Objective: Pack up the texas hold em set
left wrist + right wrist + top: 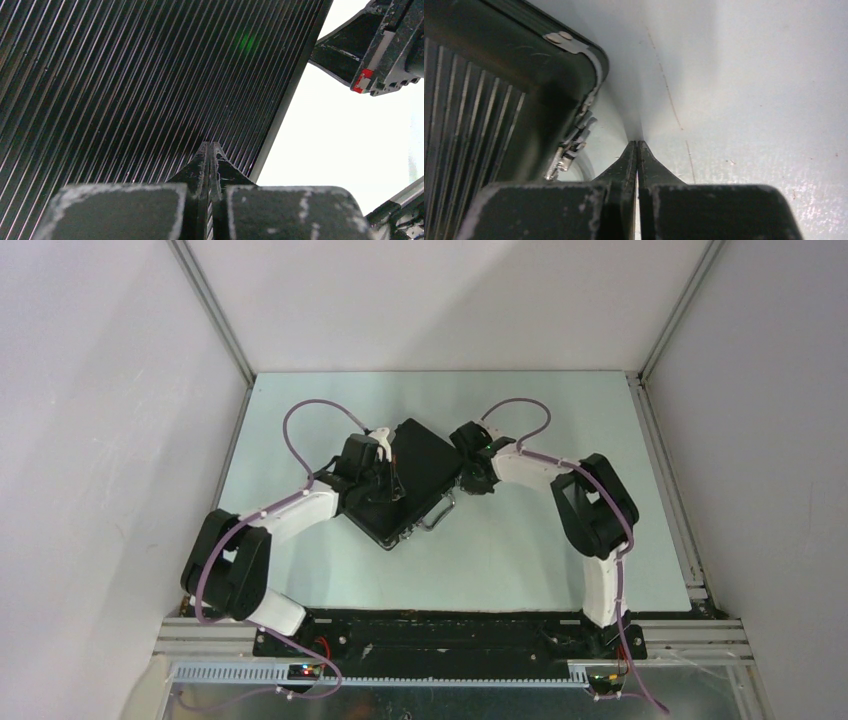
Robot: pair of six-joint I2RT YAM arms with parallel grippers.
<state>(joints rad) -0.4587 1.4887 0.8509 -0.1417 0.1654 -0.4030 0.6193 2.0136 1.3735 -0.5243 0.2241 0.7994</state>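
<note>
Table (520,550) pale, bearing one closed black case (425,465) near its middle, lying flat, turned corner-on like a diamond; silver handle (437,515) on its near-right edge. Left arm (290,512) folded at the elbow, reaching in from the left over the case; right arm (590,510) bent likewise, reaching in from the right, wrist low beside the case's right corner. Left end effector (210,146) with fingers pressed together, nothing between them; tip over the ribbed lid (125,90), seemingly touching, contact not certain. Right end effector (637,144) also fully together and empty; tip pointed at bare table just beside the case's rounded corner, apart from it; silver latch (569,152) on the case wall to its left.
</note>
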